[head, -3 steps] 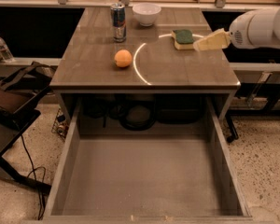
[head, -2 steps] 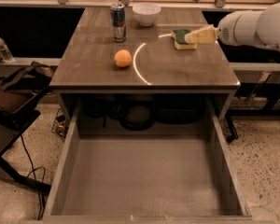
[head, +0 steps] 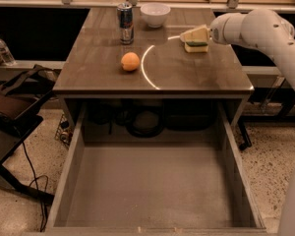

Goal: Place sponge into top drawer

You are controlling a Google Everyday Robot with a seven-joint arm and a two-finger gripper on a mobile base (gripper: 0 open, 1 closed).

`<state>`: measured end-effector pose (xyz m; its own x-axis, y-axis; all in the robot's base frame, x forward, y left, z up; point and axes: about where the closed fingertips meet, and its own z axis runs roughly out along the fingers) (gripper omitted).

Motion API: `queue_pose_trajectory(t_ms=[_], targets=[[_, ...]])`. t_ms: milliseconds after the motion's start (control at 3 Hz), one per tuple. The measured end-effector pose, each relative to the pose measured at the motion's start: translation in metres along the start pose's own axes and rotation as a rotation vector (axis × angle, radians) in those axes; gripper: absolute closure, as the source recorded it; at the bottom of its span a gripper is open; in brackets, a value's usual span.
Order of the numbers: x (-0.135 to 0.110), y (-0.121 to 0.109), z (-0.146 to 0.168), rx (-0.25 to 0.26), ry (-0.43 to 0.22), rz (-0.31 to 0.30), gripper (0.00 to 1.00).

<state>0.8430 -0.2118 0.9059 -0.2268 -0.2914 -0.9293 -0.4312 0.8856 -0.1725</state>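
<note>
Since 1 s ago your gripper (head: 195, 34) has slid left and is now at the sponge (head: 196, 46), back right of the table (head: 103, 77). Can't tell if it's clamped. Top drawer (head: 152, 191) is open; lift, carry and drop all remain.

The one camera looks down from high in front of the desk (head: 187, 73), quite near. The top drawer (head: 152, 191) lies nearest to it; the end effector (head: 191, 35) is at the desk's far right.
</note>
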Motion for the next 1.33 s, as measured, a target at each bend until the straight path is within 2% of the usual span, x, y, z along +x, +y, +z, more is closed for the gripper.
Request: queue_pose_trajectory(t_ms=[333, 667, 1000, 1333], targets=[[0.007, 0.009, 0.026, -0.027, 0.010, 0.011, 0.00], [0.024, 0.020, 0.044, -0.055, 0.031, 0.069, 0.03], [0.047, 0.025, 0.048, -0.059, 0.046, 0.155, 0.33], [0.047, 0.027, 0.050, -0.061, 0.046, 0.151, 0.56]])
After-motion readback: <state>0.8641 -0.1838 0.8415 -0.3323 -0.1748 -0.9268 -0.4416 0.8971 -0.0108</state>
